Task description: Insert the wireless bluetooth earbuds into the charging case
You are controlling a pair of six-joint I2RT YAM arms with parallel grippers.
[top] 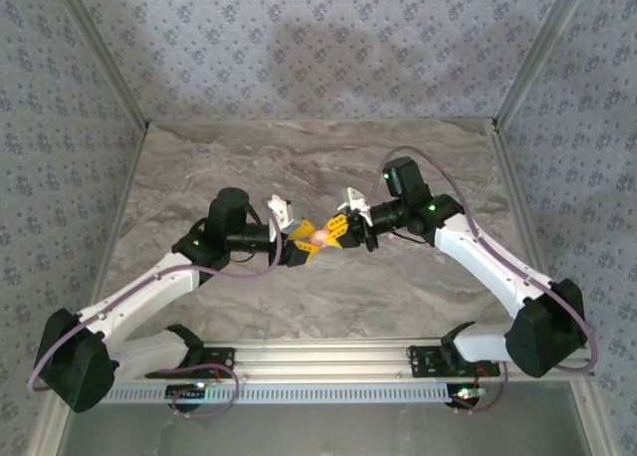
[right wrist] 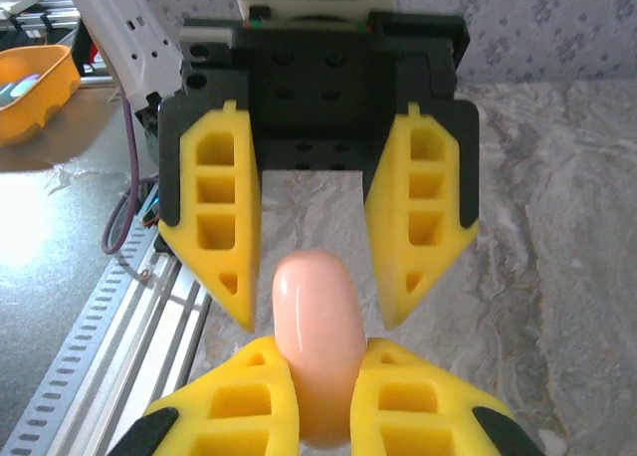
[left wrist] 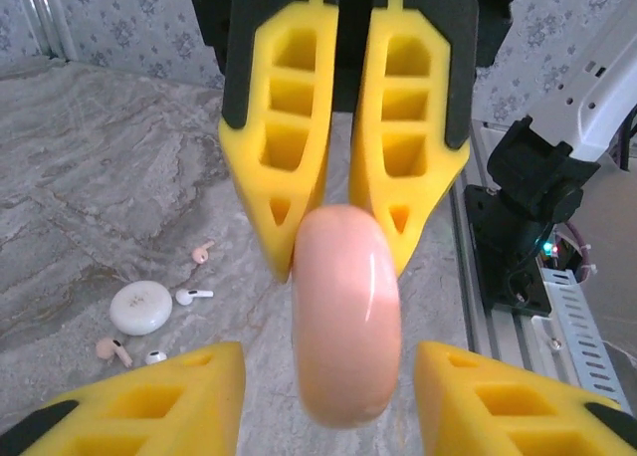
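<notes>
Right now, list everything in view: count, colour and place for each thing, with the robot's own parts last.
salmon-pink round plastic case: 1, pink, held in the air between the two grippers
whitish round plastic disc: 1, white, lying on the tabletop
pinkish stemmed earbuds: 2, pale pink, on the tabletop, one on either side of the disc
white stemmed earbuds: 2, white, on the tabletop close by the disc
orange plastic bowl: 1, orange, beyond the rail
grey marble-pattern tabletop: 1, grey
aluminium rail: 1, silver, at the near edge
left gripper: 1, yellow fingers, open around the case
right gripper: 1, yellow fingers, shut on the case
</notes>
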